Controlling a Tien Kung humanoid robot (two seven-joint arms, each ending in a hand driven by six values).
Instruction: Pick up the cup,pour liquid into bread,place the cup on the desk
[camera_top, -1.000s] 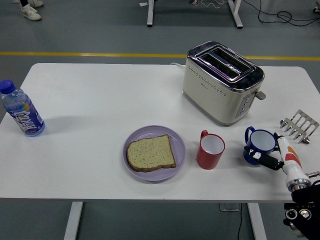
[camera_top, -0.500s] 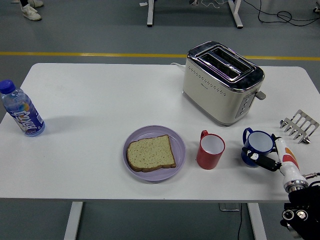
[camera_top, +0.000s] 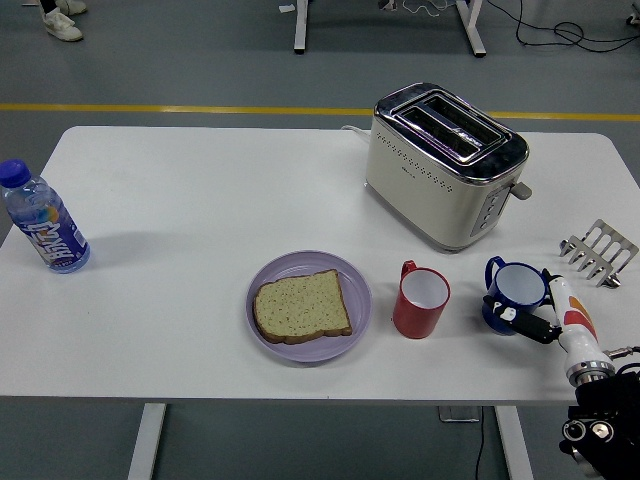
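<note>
At the table's right front, I see my right hand (camera_top: 545, 318) with fingers against the blue cup (camera_top: 516, 292), grip not confirmable, cup standing on the table (camera_top: 180, 200); bread (camera_top: 300, 306) on its plate (camera_top: 355, 275) looks dry, so lift, pour and set-down all remain.

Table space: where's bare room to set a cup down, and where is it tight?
Widest bare patch: between the bottle and the toaster, behind the plate. The near-left corner, left of the plate, is also free. Crowded on the right: red cup, blue cup, right hand at it, and the rack sit close together.
</note>
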